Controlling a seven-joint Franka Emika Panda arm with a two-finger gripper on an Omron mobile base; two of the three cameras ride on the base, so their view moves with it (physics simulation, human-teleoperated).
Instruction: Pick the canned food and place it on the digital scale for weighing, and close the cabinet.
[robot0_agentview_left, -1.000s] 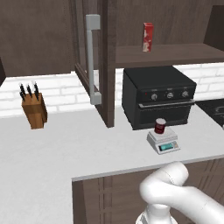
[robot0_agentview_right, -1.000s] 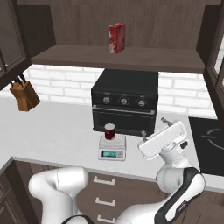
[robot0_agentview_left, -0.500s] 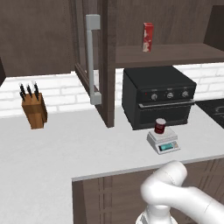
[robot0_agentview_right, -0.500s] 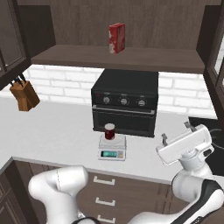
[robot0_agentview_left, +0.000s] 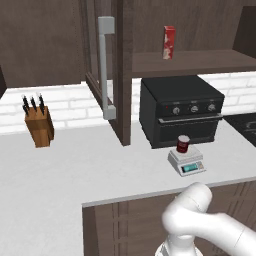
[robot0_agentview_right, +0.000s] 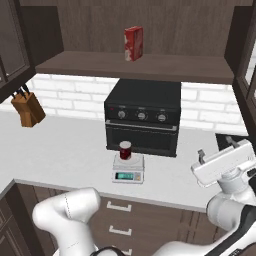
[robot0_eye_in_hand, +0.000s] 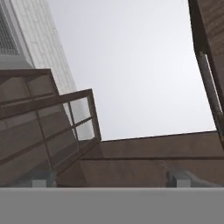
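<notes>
Note, operator: your left cam shows cabinet door (robot0_agentview_left: 102, 75) ajar; can (robot0_agentview_right: 125, 149) on scale (robot0_agentview_right: 128, 168), well left of your wide-open gripper (robot0_agentview_right: 200, 159).

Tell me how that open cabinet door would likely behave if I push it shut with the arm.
The cabinet door stands swung out toward the counter on its side hinge, so a push near the long grey handle should probably swing it freely. It looks like stiff wood around a glass panel, so keep contact gentle and on the frame.
</notes>
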